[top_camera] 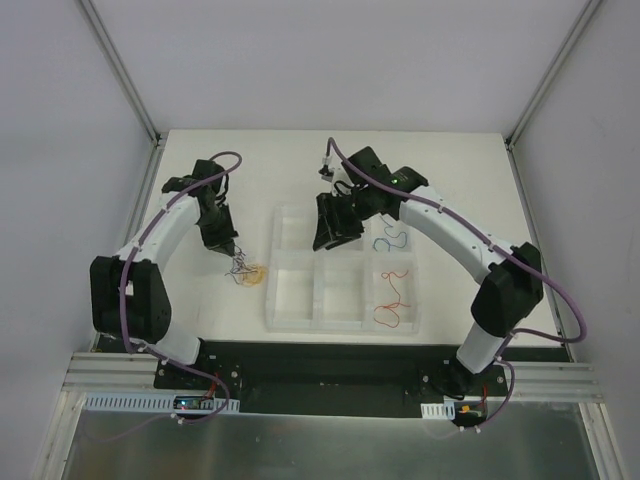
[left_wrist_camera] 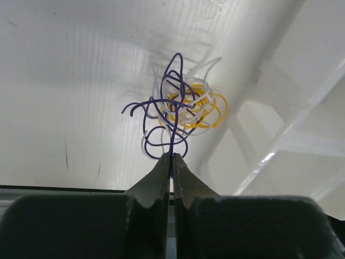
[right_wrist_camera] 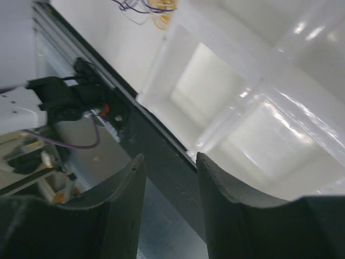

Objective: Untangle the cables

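The cables form a small tangle [top_camera: 246,272] of purple, yellow and whitish wires [left_wrist_camera: 186,110] lying on the white table, left of the tray. My left gripper [top_camera: 232,254] is raised above the tangle. Its jaws [left_wrist_camera: 171,157] are shut on a single purple wire, pinched at the very tips. A blue cable [top_camera: 390,240] and a red one [top_camera: 391,310] lie apart in the tray's right-hand compartments. My right gripper [top_camera: 336,238] hovers over the tray's upper middle, open [right_wrist_camera: 170,156] and with nothing between its fingers. The tangle shows at the top edge [right_wrist_camera: 153,6] of the right wrist view.
A white tray [top_camera: 320,326] divided into several compartments stands at the table's centre; its dividing walls [right_wrist_camera: 253,91] fill the right wrist view. White walls enclose the table on the left, right and back. The black base rail [top_camera: 320,365] runs along the near edge.
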`<state>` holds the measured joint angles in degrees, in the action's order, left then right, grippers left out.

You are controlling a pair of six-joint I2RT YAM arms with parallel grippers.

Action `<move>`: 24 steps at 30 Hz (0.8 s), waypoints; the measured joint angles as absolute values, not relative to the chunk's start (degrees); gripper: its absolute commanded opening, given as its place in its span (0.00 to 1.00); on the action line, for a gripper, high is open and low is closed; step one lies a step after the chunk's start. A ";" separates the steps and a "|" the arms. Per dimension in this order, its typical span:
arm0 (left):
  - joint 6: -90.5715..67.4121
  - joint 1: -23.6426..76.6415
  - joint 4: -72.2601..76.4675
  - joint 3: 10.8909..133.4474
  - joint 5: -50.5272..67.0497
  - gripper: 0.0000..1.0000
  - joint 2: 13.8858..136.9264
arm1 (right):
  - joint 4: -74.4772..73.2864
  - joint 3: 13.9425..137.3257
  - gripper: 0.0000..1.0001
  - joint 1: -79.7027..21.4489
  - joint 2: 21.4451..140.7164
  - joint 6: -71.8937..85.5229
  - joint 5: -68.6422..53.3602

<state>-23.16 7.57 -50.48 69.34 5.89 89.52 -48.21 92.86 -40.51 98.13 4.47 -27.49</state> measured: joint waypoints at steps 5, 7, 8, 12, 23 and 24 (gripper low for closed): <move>-23.83 7.57 -52.90 71.83 6.15 0.00 82.61 | -32.16 90.96 0.44 -42.28 100.29 16.62 -33.93; -24.12 7.57 -53.43 73.19 6.76 0.00 80.75 | -25.47 90.96 0.44 -43.88 102.13 21.52 -34.54; -24.29 7.57 -53.63 73.80 7.07 0.00 80.05 | -23.00 90.96 0.44 -44.62 102.98 23.35 -34.52; -24.93 7.57 -54.41 75.02 7.73 0.00 77.95 | -16.51 93.76 0.46 -49.04 108.92 30.13 -32.97; -28.38 7.57 -56.99 77.76 10.04 0.00 70.11 | -14.85 100.29 0.45 -54.70 116.60 38.24 -25.02; -28.82 7.57 -56.99 78.15 10.31 0.00 69.52 | -15.35 101.78 0.45 -54.68 117.34 38.22 -24.21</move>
